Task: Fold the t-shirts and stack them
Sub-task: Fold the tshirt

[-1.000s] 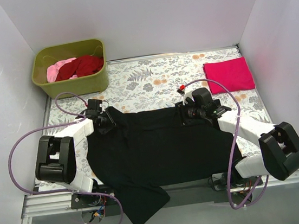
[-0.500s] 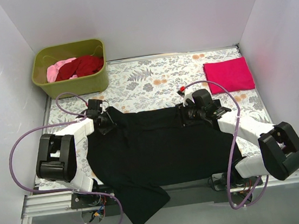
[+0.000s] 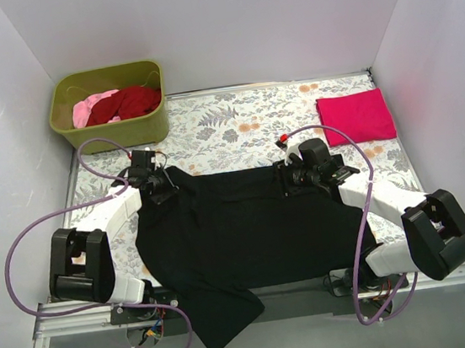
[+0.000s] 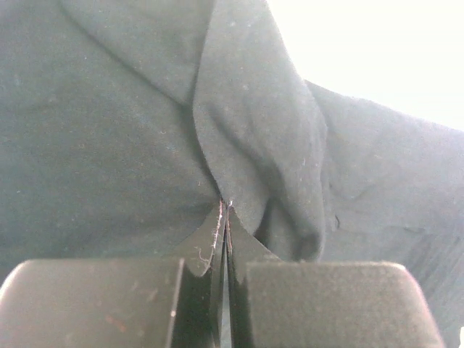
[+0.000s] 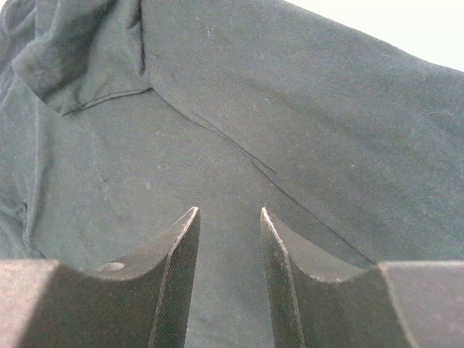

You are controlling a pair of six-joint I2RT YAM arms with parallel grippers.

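The black t-shirt (image 3: 248,231) is lying mid-frame, long side going left to right. The left gripper (image 3: 165,187) is pinching its upper left corner. The right gripper (image 3: 291,177) is holding its jaws a little apart.

Tub (image 3: 113,134) left of folded t-shirt (image 3: 356,116)

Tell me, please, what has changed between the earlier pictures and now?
The left hand closed on the far left corner of the black t-shirt, and the left arm rose a little. The right hand stayed open, low over the shirt's far right edge. The folded magenta t-shirt and the tub kept their places.
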